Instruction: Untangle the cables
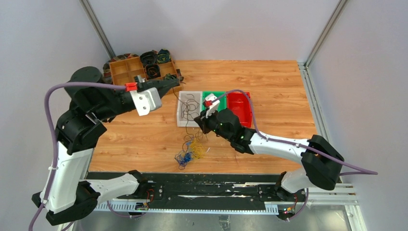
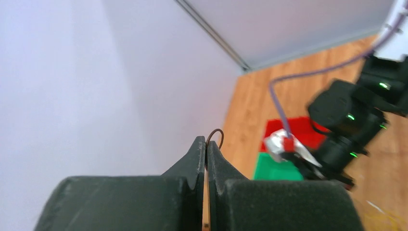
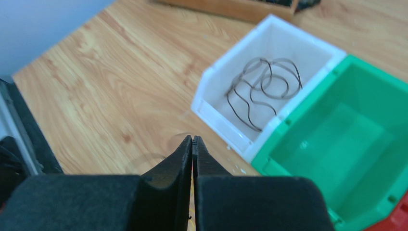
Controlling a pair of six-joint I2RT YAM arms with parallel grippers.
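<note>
Both left claw (image 2: 206,146) and right claw (image 3: 192,141) sit clamped, left pinching thin dark cable (image 2: 215,130).

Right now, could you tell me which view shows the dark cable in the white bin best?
The right wrist view: the dark cable lies in clear loops inside the white bin. The top external view shows it tiny. The left wrist view misses that bin; the left pincer grips a wire loop.
</note>
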